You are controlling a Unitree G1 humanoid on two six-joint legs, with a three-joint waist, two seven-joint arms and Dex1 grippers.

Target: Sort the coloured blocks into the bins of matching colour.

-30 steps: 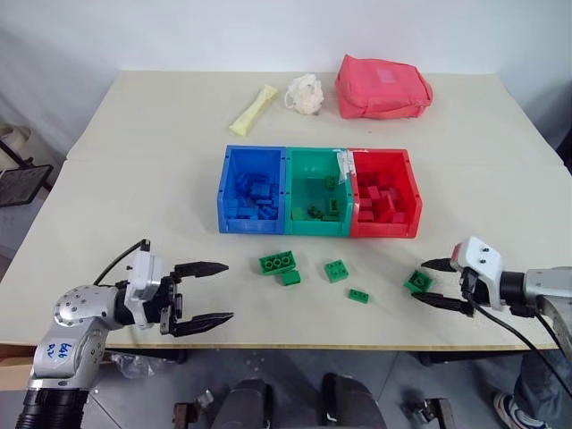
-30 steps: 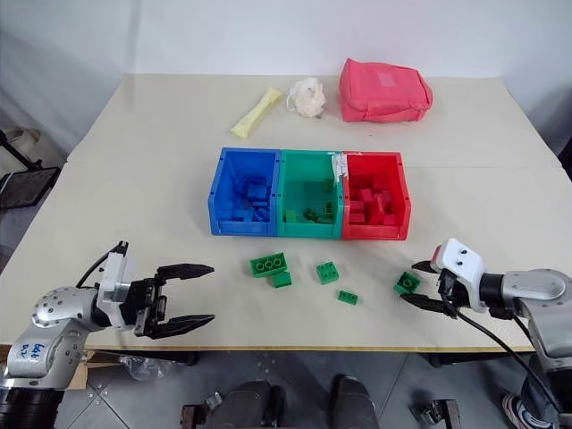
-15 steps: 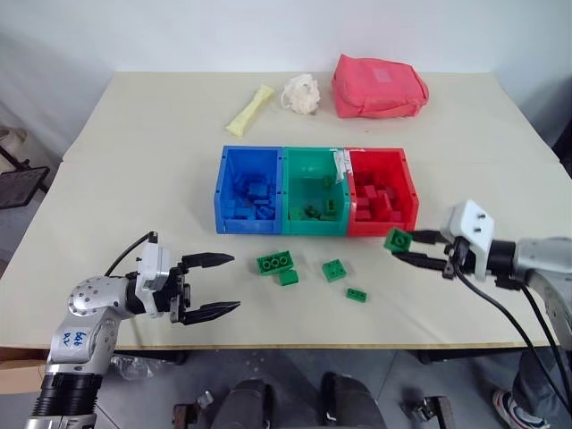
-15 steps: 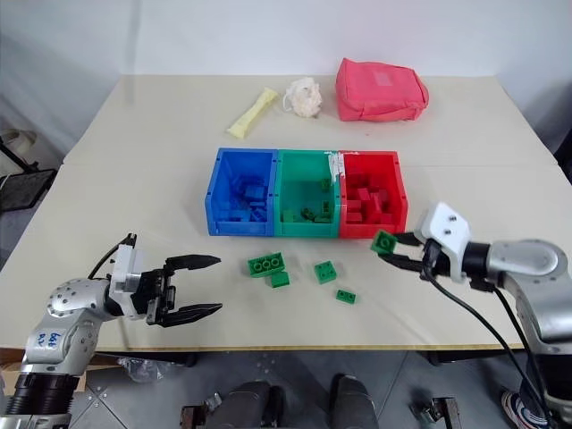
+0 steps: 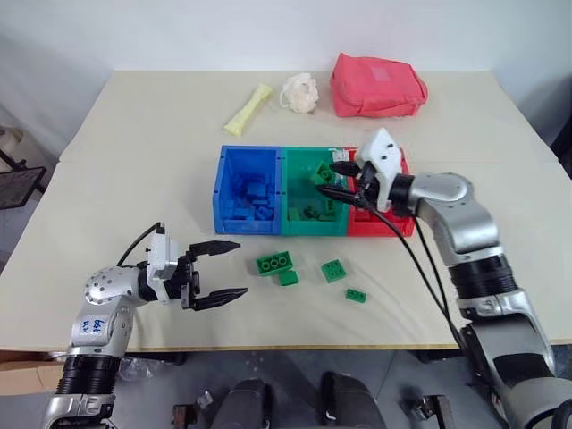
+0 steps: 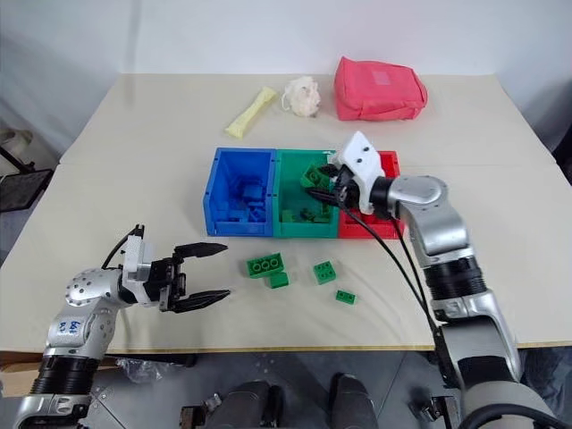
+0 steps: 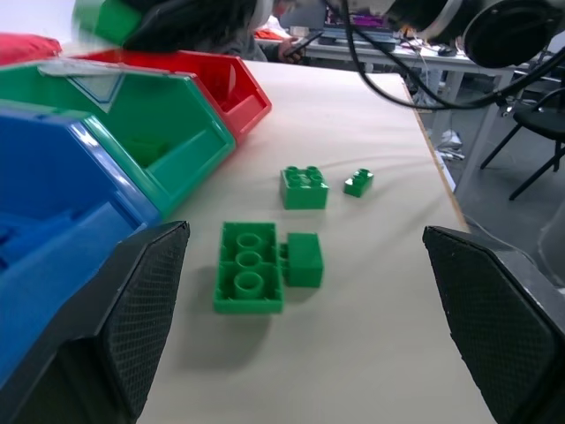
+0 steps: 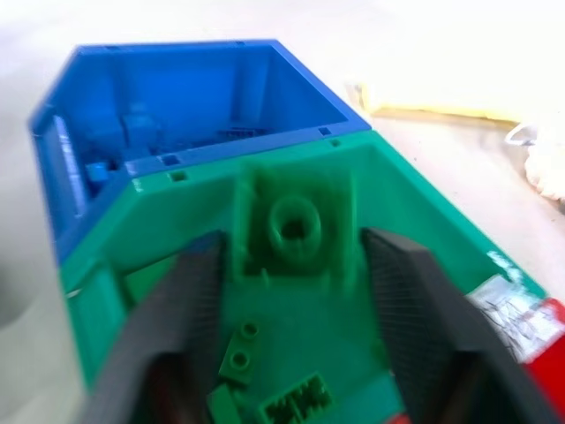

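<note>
The right gripper (image 5: pixel 332 179) hangs over the green bin (image 5: pixel 298 223), the middle one of three joined bins, with the blue bin (image 5: pixel 234 223) on one side and the red bin (image 5: pixel 398 225) on the other. Between its two black fingers sits a small green brick (image 8: pixel 294 225), hollow underside facing the wrist camera, directly above the bin's open top (whether the fingers are pressing it or have just let go, I cannot tell, since the brick appears blurred between them). Several green bricks (image 5: pixel 313 213) already lie on the floor of the green bin; blue pieces fill the blue bin and red ones the red bin.

The left gripper (image 5: pixel 221 269) is held low near the front of the cream table (image 5: pixel 134 161), its fingers spread wide and holding nothing, pointing toward the loose bricks. Four green bricks lie on the table in front of the bins: a long brick (image 5: pixel 275 262) with a small square brick (image 5: pixel 289 278) touching its near corner, a four-stud brick (image 5: pixel 334 270) a little apart, and a tiny two-stud brick (image 5: pixel 357 296) nearer the table's front edge.

At the far side of the table lie a pale yellow stick (image 5: pixel 249 108), a crumpled whitish lump (image 5: pixel 301 93) and a red fabric pouch (image 5: pixel 378 86).
</note>
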